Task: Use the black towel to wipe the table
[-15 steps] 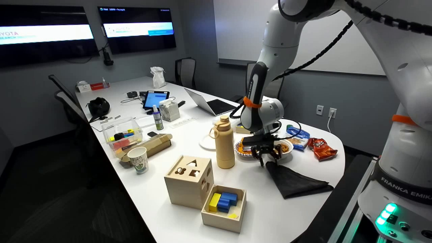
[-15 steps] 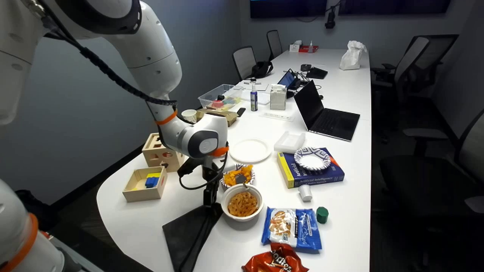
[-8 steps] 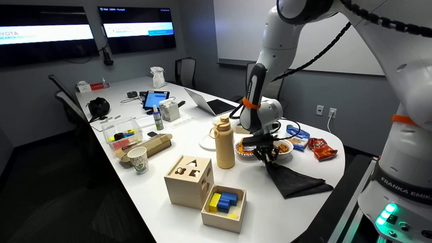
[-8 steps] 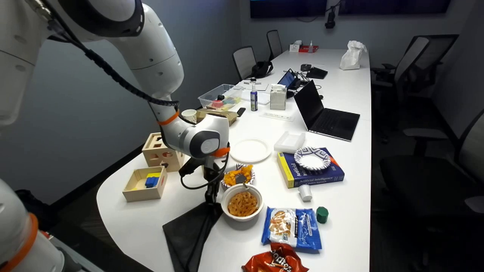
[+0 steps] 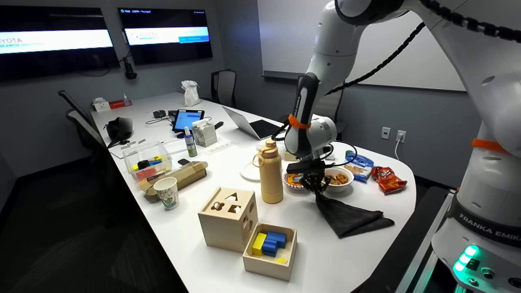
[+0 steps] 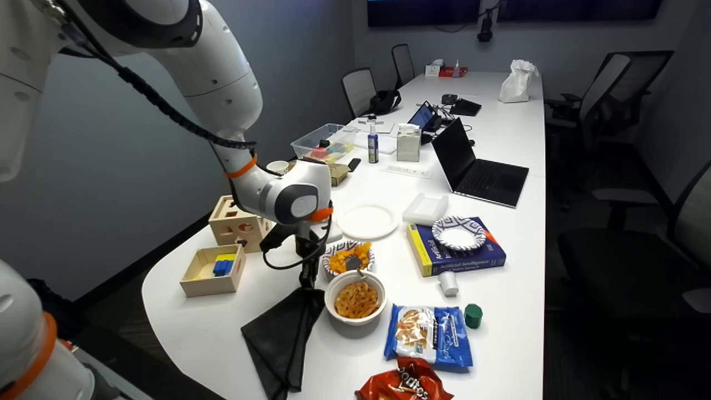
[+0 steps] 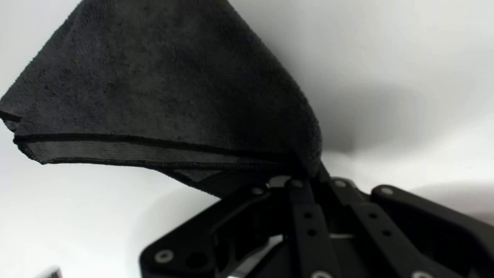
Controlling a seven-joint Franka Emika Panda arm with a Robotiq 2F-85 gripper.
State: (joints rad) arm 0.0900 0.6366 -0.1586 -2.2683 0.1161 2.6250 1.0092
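The black towel (image 5: 351,219) lies folded in a rough triangle on the white table (image 5: 325,266), its narrow corner raised to my gripper (image 5: 317,191). In an exterior view, the towel (image 6: 284,336) spreads from beneath the gripper (image 6: 306,284) toward the near table edge. Seen from the wrist, the fuzzy towel (image 7: 166,77) bunches up at the gripper (image 7: 314,173), whose jaws are closed together on that corner. The pinched bit of cloth itself is hidden between the dark fingers.
Close to the gripper stand a white bowl of snacks (image 6: 356,300), a patterned bowl of orange chips (image 6: 350,259) and a tan bottle (image 5: 271,173). A wooden shape box (image 5: 228,219), an open block box (image 5: 270,252), a blue bag (image 6: 429,336) and a red bag (image 6: 406,382) are also around.
My jaws have come together on the towel's corner. The gripper has then shifted slightly toward the bottle, dragging the towel a little with it.
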